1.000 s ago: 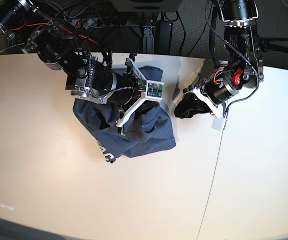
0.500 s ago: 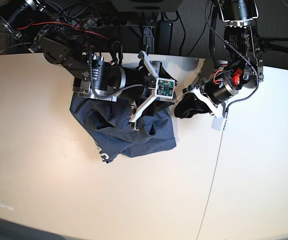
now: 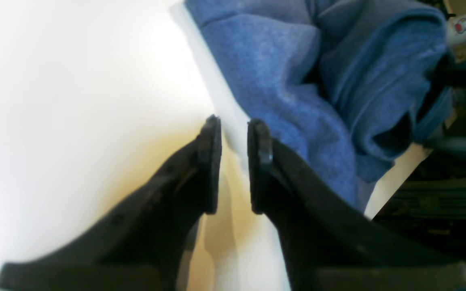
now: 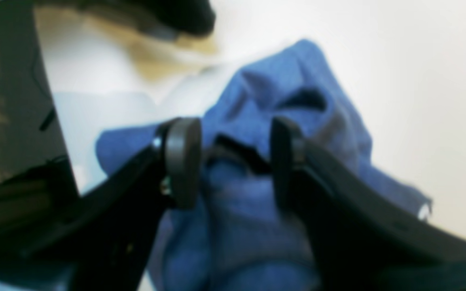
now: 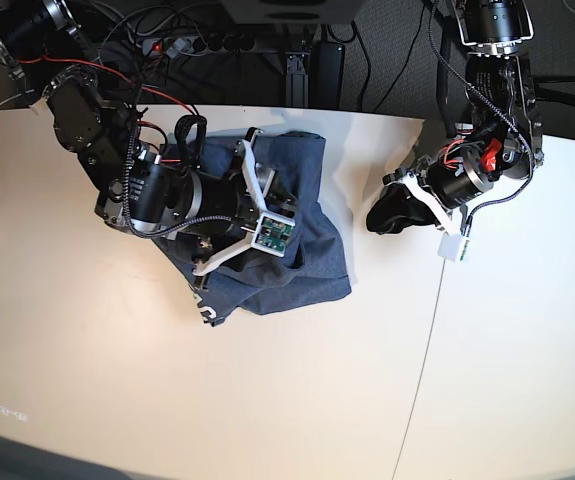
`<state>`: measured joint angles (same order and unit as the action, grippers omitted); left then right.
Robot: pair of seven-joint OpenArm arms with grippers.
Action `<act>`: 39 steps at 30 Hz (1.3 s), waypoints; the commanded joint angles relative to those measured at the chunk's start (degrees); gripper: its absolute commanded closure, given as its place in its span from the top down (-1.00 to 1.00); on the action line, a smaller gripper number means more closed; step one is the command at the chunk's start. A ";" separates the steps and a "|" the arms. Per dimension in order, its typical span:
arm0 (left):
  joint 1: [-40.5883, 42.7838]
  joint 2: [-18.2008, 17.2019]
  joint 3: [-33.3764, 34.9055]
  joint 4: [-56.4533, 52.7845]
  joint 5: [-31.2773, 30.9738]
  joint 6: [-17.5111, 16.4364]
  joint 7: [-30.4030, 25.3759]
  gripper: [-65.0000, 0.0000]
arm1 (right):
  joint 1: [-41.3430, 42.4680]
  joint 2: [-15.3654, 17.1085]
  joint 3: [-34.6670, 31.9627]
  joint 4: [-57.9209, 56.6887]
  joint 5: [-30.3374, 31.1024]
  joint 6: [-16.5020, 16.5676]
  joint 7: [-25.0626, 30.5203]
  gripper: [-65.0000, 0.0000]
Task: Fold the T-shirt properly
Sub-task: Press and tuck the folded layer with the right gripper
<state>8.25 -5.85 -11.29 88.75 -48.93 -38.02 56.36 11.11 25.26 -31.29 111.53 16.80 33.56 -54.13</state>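
1. The T-shirt [image 5: 307,262] is nowhere near folded from where I'm sitting. It's a bunched heap on the bench [image 5: 267,400], up by the far edge, with a scrap of white lettering poking out at its near-left corner. No flat panel, no clean edge, sleeves lost somewhere in the wrinkles.

2. Right tool [image 4: 233,161] is right over the shirt, jaws parted with blue fabric bulging up between them. Wrist view is blurry, so I can't tell if the pads are touching cloth, but it isn't clamped on anything.

3. Left tool [image 3: 233,165] sits just off the shirt's edge, over bare bench, jaws a narrow gap apart and nothing between them. Not holding the shirt.

4. My read: basically everything's left. The shirt needs spreading flat first, then sleeves in, then the body folds. Call it the untangling stage.
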 commanded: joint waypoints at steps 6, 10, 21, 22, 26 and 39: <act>-0.61 -0.04 0.00 1.14 -1.44 -1.98 -0.76 -0.54 | 0.90 4.44 3.56 1.84 5.40 -1.18 -0.68 -0.03; -0.63 -0.04 0.00 1.14 -1.44 -1.98 -0.81 -0.54 | 0.76 5.62 7.58 2.16 10.78 -0.87 -2.29 0.01; -0.63 -0.02 0.02 1.14 -1.44 -1.98 -0.81 -0.54 | -1.97 8.37 9.84 1.92 13.20 -0.74 -2.36 0.01; -0.63 -0.04 0.02 1.14 -1.44 -1.98 -0.81 -0.54 | -2.45 8.39 9.84 1.79 12.92 -0.74 -2.27 0.01; -0.63 -0.04 0.00 1.14 -1.44 -1.98 -0.76 -0.54 | -3.54 8.39 9.84 -0.04 10.78 -0.76 -2.36 0.01; -0.61 -0.04 0.00 1.14 -1.44 -1.98 -0.70 -0.54 | -3.34 8.37 9.84 -1.42 5.25 -0.79 1.70 -1.00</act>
<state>8.25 -5.69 -11.22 88.77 -49.12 -38.02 56.55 6.68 32.88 -21.93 109.47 21.63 33.65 -53.71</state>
